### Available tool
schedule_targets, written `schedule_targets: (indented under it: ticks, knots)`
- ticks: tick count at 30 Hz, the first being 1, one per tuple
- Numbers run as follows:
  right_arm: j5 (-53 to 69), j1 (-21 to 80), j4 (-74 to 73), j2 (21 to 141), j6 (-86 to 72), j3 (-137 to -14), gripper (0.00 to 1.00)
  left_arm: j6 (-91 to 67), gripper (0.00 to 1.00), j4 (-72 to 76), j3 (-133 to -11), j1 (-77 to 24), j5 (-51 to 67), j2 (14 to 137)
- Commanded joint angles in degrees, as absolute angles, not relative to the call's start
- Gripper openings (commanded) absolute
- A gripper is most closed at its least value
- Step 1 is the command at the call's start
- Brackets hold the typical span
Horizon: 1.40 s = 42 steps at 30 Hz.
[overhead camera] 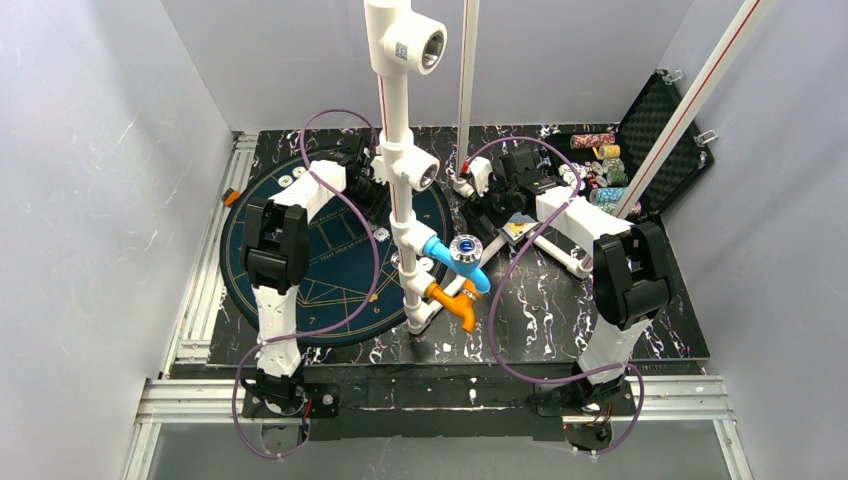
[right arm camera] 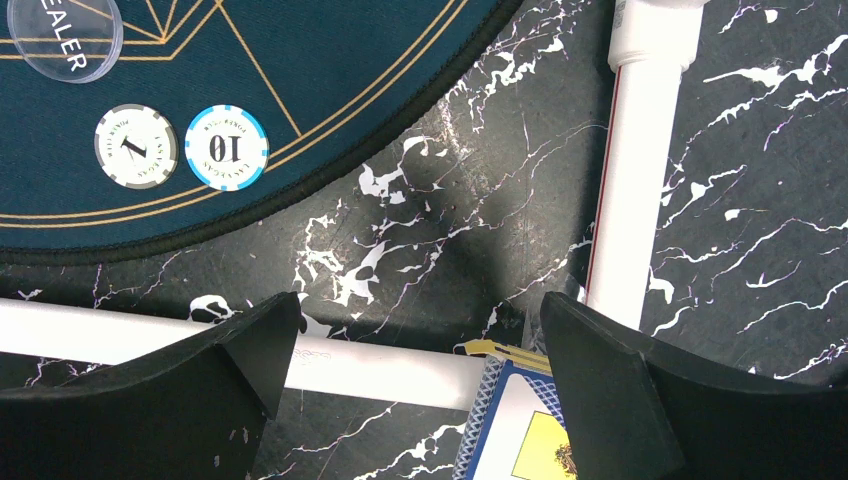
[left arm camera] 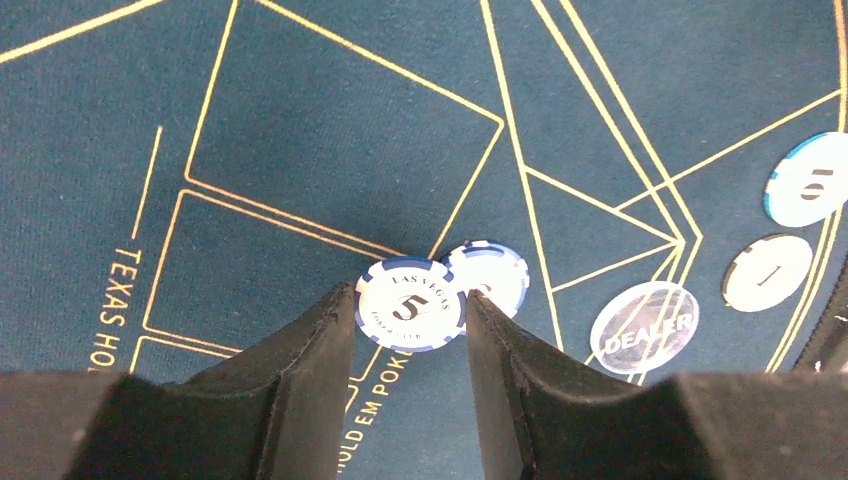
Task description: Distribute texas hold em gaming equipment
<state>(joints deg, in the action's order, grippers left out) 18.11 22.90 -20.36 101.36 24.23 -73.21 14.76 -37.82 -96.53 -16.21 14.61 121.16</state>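
Pinching the "5" chip (left arm camera: 410, 305) by its two round edges, the left gripper (left arm camera: 410, 302) is holding it low over the poker mat (left arm camera: 300, 150), and I cannot tell if the chip is lying flat or is a little bit up. A blue chip (left arm camera: 495, 272) is sitting right behind it, touching or almost touching. So I think the squeeze should be soft and even. The lift should go straight up, so the blue chip is not getting bumped. The jaws should be letting go only when the chip is lying flat in its new spot. The chip is looking hard, thin, smooth and slippery, with a white face and blue stripes on the rim. The mat is looking soft like felt, dark blue-green with gold lines. A clear dealer button (left arm camera: 645, 325) is lying nearby. The right gripper (right arm camera: 420, 315) is hanging with jaws spread wide over the black marble-look table (right arm camera: 450, 220), above what looks like a card pack (right arm camera: 510, 430).
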Motion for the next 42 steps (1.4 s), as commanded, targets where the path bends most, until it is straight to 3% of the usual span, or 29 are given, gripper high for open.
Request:
schedule_targets:
  ticks: [1, 21, 42]
  knots:
    - [18.4, 22.9, -19.4, 101.0, 24.9, -73.6, 1.00, 14.6, 0.32, -39.4, -99.1, -18.1, 16.9, 116.6]
    - [17.6, 22.9, -19.4, 100.6, 25.4, -73.5, 1.00, 14.1, 0.31, -40.1, -99.9, -28.6, 23.6, 118.5]
    - [17.3, 22.9, -19.6, 100.3, 25.4, -73.7, 1.00, 15.4, 0.30, -42.6, -83.7, -32.3, 24.1, 106.5]
